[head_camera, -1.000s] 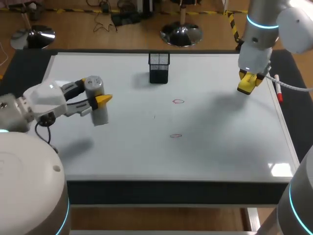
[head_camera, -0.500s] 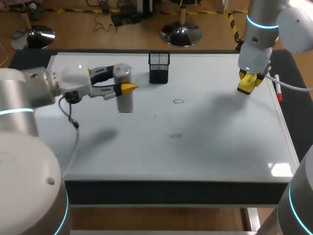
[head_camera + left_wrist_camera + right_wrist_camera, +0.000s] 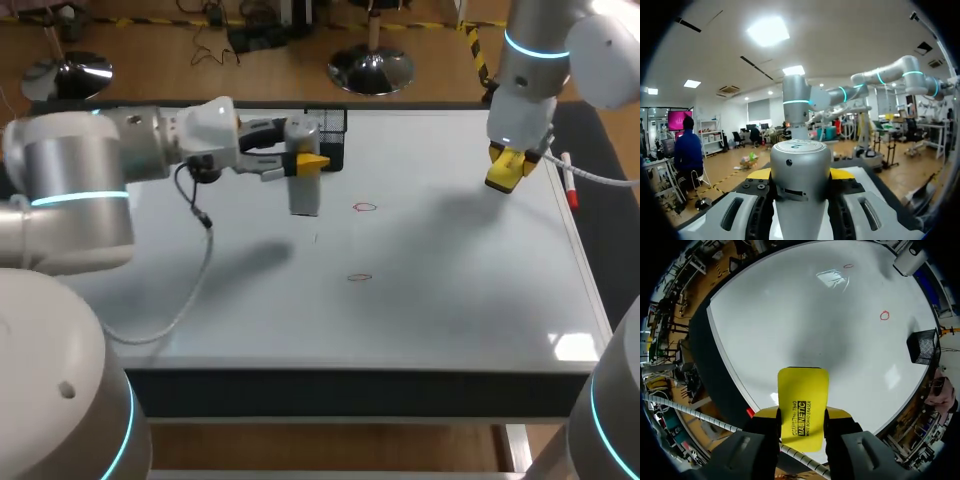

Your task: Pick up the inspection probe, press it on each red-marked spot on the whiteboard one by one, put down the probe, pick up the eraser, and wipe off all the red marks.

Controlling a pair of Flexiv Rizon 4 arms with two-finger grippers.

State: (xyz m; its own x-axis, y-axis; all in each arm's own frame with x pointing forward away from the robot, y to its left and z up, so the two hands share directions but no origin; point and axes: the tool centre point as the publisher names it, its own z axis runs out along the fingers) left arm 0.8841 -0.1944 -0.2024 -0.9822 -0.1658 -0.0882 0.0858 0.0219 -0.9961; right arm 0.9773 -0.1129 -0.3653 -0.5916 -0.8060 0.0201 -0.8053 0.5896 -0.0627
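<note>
The grey cylindrical probe stands upright in my left gripper, which is shut on its upper part; it hangs above the whiteboard, just in front of the black mesh holder. In the left wrist view the probe fills the gap between the fingers. Two red marks lie to the right of the probe, the second nearer the front. My right gripper hovers over the board's far right, shut on the yellow eraser.
A red marker lies along the board's right edge, beside my right gripper. The mesh holder stands near the far edge. A grey cable droops from my left arm over the board's left half.
My left arm has swung right and toward the far edge with the probe, from the board's left side to beside the mesh holder. The right arm has kept still.
</note>
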